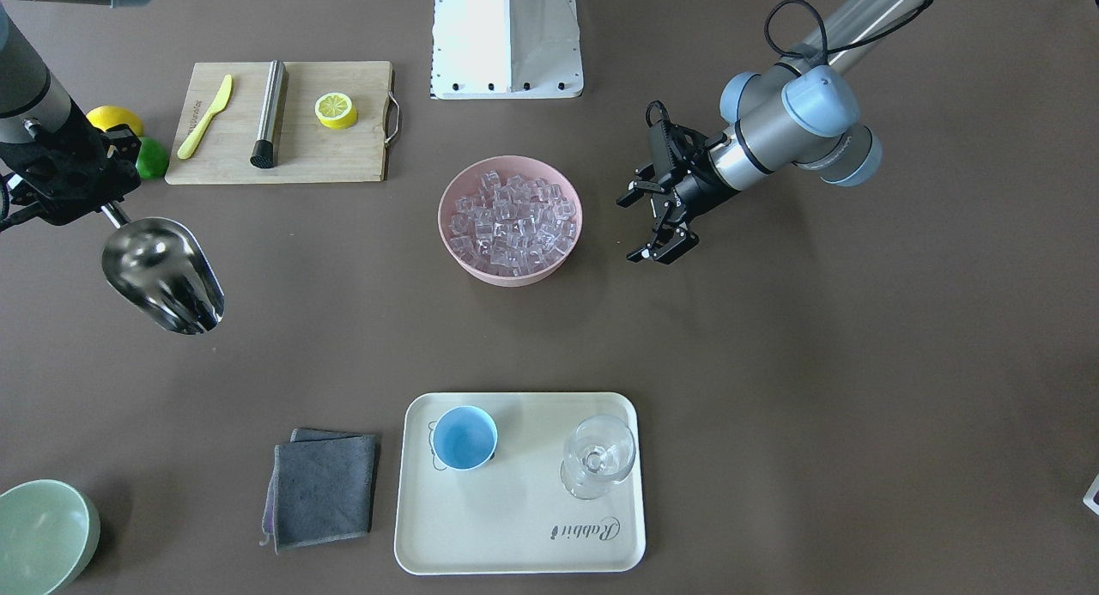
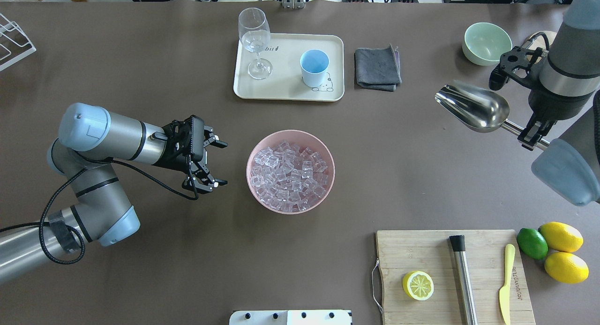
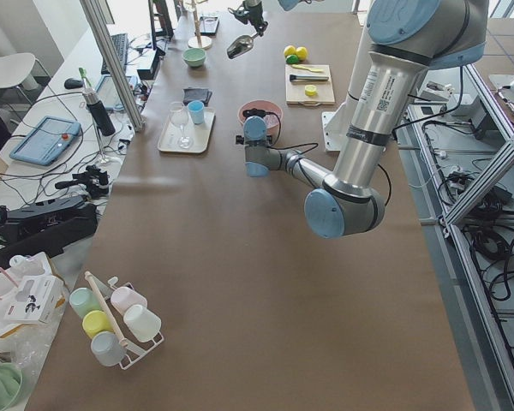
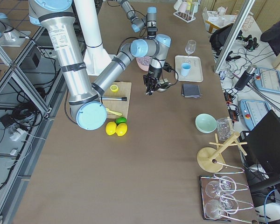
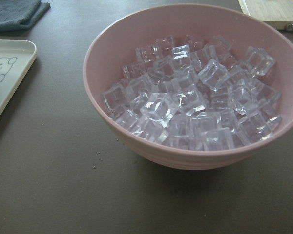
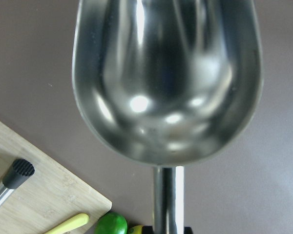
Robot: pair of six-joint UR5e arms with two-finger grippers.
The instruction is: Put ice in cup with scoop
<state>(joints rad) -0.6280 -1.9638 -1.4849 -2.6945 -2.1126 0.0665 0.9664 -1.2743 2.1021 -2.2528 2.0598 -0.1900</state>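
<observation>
The ice is a heap of clear cubes that fills a pink bowl at the table's middle. It also shows in the left wrist view. My left gripper is open and empty, just left of the bowl and facing it. My right gripper is shut on the rod handle of the steel scoop, held empty in the air at the far right. The scoop's bowl fills the right wrist view. The light blue cup stands on a cream tray beyond the bowl.
A stemmed glass shares the tray. A grey cloth and a pale green bowl lie to its right. A cutting board at the near right holds a lemon half, a steel cylinder and a yellow knife, with lemons and a lime beside it.
</observation>
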